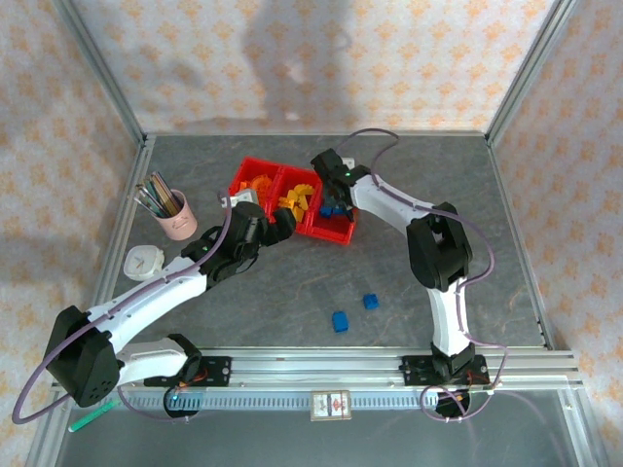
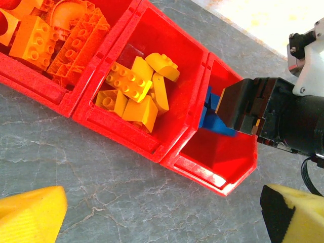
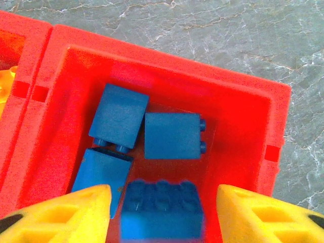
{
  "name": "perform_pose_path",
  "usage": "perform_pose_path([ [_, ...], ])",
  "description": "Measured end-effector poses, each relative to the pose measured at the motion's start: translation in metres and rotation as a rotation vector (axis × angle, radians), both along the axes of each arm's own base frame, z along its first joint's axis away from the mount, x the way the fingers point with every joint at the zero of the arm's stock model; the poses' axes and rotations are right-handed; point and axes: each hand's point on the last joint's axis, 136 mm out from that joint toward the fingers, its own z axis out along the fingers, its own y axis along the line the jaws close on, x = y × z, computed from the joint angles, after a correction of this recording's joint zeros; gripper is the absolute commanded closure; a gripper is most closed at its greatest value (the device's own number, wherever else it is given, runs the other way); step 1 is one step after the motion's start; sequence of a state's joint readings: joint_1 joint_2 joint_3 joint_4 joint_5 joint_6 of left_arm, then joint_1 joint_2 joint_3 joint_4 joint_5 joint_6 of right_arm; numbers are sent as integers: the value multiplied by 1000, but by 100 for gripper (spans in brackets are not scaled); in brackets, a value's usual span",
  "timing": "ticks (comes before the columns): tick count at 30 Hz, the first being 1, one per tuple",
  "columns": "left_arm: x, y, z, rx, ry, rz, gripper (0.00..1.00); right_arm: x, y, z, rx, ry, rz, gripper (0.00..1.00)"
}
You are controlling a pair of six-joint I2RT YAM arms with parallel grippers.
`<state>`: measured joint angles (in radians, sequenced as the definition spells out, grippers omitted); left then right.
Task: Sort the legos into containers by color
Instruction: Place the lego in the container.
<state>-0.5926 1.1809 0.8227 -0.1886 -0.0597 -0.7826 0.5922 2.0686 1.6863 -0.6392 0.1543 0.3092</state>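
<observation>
Top view first: the containers sit toward the far edge of the table. The row's long axis is a bit skewed, with the left end farther back and the right end nearer. The right gripper hangs over the right-end bin and the left gripper sits just beside the row's near wall. Two loose blue legos lie close together out toward the near edge, well apart from the bins.

Left wrist: there's an orange pile in the left bin, a yellow pile in the middle one, and blue in the right one where the other arm dips in. The left fingers are spread wide with nothing between them.

Right wrist: a blurry blue brick sits between the yellow right fingers with a gap on each side, so the jaws are parted and not pinching it. Looks like the drop step to me. Its long axis runs finger to finger, and the studs seem to face the bin's far wall. Three more blue ones lie on the floor of the bin.

Next up, I'd guess: close the right jaws again, still low in the bin
</observation>
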Motion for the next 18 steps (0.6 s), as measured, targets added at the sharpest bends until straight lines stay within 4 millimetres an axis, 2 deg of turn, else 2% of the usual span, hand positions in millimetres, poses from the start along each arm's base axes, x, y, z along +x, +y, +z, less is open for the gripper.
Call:
perform_pose_path([
  [10, 4, 0, 10, -8, -19, 1, 1, 1, 4, 11, 27, -10, 9, 38],
  [14, 2, -3, 9, -19, -12, -15, 1, -7, 7, 34, 72, -34, 28, 36],
  [18, -1, -5, 13, -40, -11, -29, 1, -27, 6, 64, 117, -68, 56, 34],
])
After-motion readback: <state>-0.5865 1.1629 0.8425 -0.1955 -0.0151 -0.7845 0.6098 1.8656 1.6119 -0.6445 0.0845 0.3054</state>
